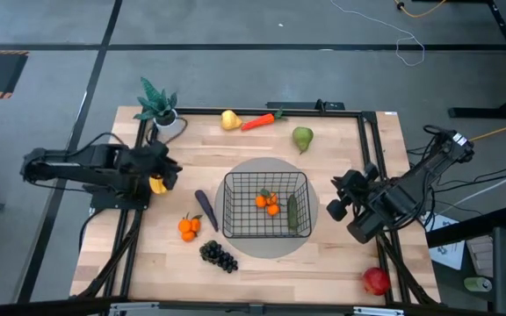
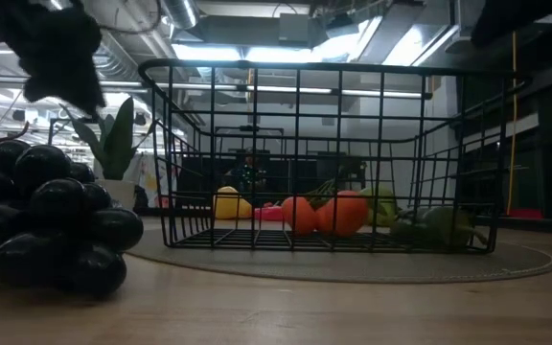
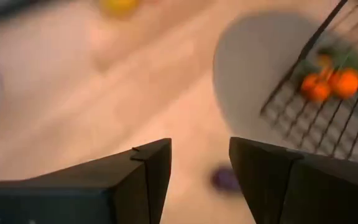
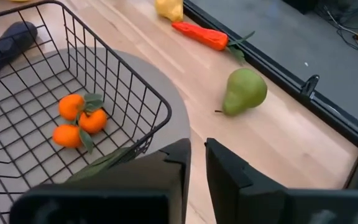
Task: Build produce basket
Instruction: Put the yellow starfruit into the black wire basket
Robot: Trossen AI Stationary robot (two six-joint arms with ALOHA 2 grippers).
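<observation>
The black wire basket (image 1: 266,206) stands on a round grey mat at the table's middle. It holds a bunch of oranges (image 1: 268,203) and a green cucumber (image 1: 292,213), which also show in the right wrist view (image 4: 76,119). My left gripper (image 1: 169,172) hovers left of the basket, open, with nothing between its fingers (image 3: 200,168). A yellow mango (image 1: 157,185) shows just under its wrist. My right gripper (image 1: 336,198) is right of the basket, its fingers nearly together (image 4: 197,163) and empty.
Purple eggplant (image 1: 205,209), oranges (image 1: 189,227) and dark grapes (image 1: 219,255) lie left and near of the basket. Yellow pear (image 1: 230,119), carrot (image 1: 260,121) and green pear (image 1: 302,138) lie at the far edge. Red apple (image 1: 376,281) is at the near right and a potted plant (image 1: 159,107) at the far left.
</observation>
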